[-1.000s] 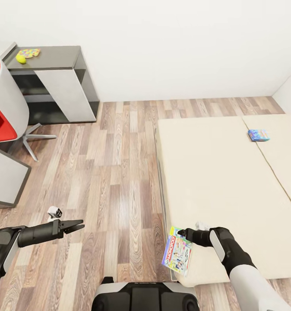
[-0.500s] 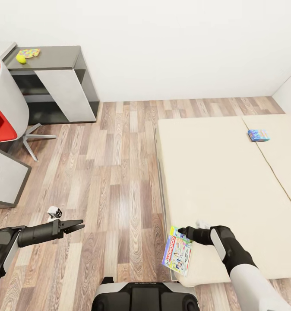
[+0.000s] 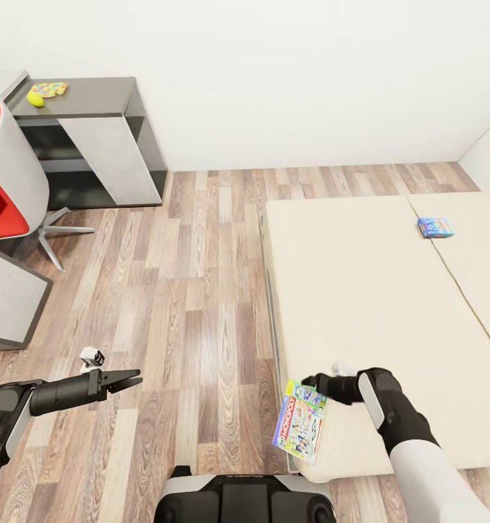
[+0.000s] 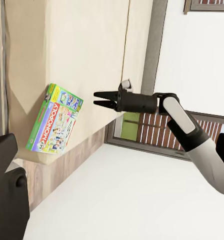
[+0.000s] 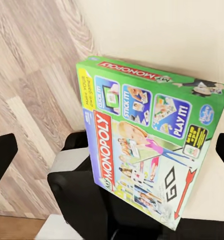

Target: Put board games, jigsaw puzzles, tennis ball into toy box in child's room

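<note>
Backing right gripper (image 3: 312,380) off toward 3 o'clock, jaws parted, apparently clear of Monopoly box (image 3: 298,421) overhanging bed (image 3: 361,290) corner; grasp undone. Left gripper (image 3: 132,378) open, empty.

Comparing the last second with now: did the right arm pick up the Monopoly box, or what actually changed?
The right gripper drew back a little from the Monopoly box, toward the bed's middle; its jaws stand open and apart from the box. The box did not move and hangs over the bed's corner. Unchanged: the left gripper, open over the floor, the blue game on the bed, and the ball and puzzle on the desk.
</note>
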{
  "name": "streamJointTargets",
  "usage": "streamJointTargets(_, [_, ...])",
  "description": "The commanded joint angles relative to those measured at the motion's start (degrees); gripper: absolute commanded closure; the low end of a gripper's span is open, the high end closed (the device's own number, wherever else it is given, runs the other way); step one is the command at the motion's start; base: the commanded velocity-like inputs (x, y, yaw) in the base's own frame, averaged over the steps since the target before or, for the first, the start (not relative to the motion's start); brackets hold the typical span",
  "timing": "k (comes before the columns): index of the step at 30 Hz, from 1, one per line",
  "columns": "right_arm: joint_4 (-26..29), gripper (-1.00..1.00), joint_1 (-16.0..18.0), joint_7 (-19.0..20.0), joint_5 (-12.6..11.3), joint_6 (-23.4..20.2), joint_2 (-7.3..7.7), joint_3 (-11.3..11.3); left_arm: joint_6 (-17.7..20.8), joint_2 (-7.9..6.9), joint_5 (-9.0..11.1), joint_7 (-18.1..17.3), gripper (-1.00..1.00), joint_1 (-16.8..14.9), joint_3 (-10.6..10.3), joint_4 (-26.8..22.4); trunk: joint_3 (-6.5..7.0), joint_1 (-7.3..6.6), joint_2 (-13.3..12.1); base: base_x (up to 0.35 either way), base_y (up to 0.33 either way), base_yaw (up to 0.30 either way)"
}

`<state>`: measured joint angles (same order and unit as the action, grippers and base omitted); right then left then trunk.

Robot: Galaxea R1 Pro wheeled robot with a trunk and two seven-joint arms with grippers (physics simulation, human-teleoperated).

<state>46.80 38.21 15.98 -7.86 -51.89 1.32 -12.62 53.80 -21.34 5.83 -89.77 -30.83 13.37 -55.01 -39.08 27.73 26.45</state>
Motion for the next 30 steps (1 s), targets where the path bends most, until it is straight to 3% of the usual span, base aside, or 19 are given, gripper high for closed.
streamJointTargets(1, [0.07, -1.0, 0.02, 0.04, -0.25, -1.4, -0.04, -0.08, 0.61, -0.01, -0.03, -0.23, -1.0, -0.02, -0.01, -0.01, -0.06, 0.03, 0.08, 0.0, 0.0, 0.0])
streamJointTargets(9, [0.16, -1.0, -0.04, -0.03, 0.08, -2.74, -0.09, 0.42, 0.68, -0.01, -0.03, -0.23, -1.0, -0.02, -0.03, -0.01, -0.06, 0.03, 0.08, 0.0, 0.0, 0.0])
streamJointTargets(19, [-0.24, -1.0, -0.06, -0.07, 0.16, 2.02, -0.02, 0.24, 0.69, -0.01, -0.11, -0.23, -1.0, -0.02, -0.02, -0.01, 0.18, 0.03, 0.08, 0.0, 0.0, -0.048])
streamJointTargets(30, [-0.28, -1.0, -0.06, -0.07, -0.15, 2.73, 0.0, 0.24, 0.7, -0.01, -0.12, -0.23, -1.0, -0.02, -0.01, -0.01, 0.95, 0.03, 0.08, 0.0, 0.0, -0.148])
